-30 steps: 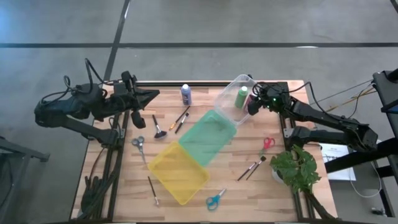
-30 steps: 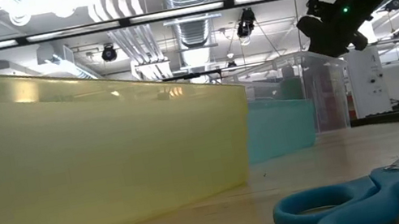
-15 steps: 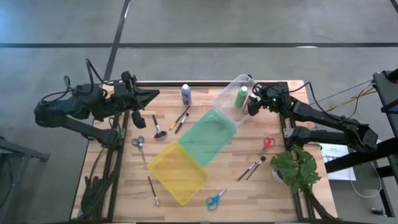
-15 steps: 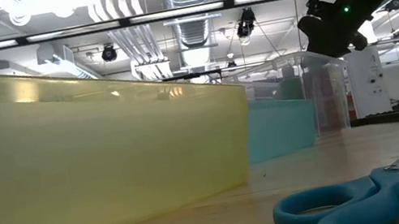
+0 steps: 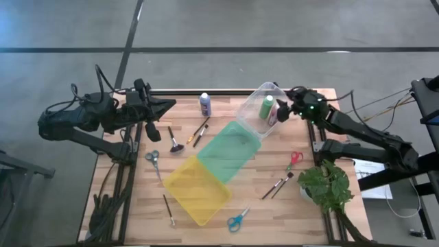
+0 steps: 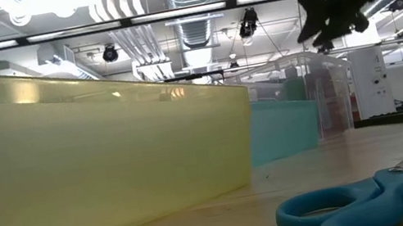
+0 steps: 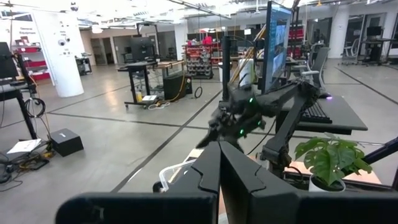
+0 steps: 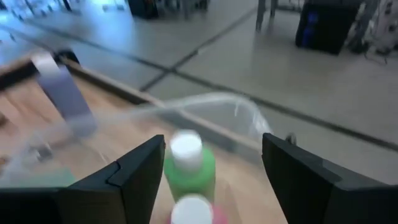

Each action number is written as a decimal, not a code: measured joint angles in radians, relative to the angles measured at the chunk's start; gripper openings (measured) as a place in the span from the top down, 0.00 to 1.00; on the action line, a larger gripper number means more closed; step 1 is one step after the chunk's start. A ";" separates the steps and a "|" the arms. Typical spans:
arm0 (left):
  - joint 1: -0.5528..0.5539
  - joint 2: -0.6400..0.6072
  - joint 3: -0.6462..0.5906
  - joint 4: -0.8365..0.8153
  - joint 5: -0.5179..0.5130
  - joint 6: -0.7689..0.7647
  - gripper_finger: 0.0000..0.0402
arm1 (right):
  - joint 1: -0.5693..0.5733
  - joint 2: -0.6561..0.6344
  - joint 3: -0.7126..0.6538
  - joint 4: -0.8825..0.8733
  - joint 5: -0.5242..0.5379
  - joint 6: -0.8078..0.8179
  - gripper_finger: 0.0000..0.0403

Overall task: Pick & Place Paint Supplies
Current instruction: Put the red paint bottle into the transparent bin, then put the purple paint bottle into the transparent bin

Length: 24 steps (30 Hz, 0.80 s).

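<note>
Wooden desk (image 5: 226,130) carries: clear bin (image 5: 255,103), green bin (image 5: 230,151), yellow bin (image 5: 197,189), blue-purple bottle (image 5: 205,104), brushes (image 5: 200,131), scissors (image 5: 238,220), potted plant (image 5: 327,185).

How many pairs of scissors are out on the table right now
3. Grey scissors lie on the left side near the yellow bin, red scissors on the right beside the plant, blue scissors at the front edge. Others could be hidden.
</note>
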 joint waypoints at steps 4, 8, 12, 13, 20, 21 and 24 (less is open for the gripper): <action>0.000 0.000 0.000 -0.061 -0.059 -0.001 0.97 | 0.000 -0.045 0.061 -0.040 -0.001 0.000 0.35; 0.003 0.000 0.000 -0.235 -0.157 -0.133 0.97 | 0.001 -0.076 0.114 -0.061 -0.080 0.048 0.35; 0.038 0.030 0.000 -0.491 -0.144 -0.323 0.92 | 0.018 -0.088 0.167 -0.054 -0.169 0.108 0.35; 0.047 0.048 -0.001 -0.546 -0.127 -0.358 0.89 | 0.025 -0.088 0.179 -0.048 -0.181 0.114 0.35; 0.135 0.262 -0.030 -0.630 -0.034 -0.241 0.60 | 0.078 -0.070 0.266 -0.013 -0.203 0.114 0.35; 0.152 0.289 -0.038 -0.616 -0.046 -0.194 0.56 | 0.083 -0.066 0.277 -0.014 -0.204 0.115 0.35; 0.229 0.348 -0.066 -0.542 -0.050 -0.069 0.46 | 0.096 -0.060 0.311 -0.011 -0.204 0.114 0.35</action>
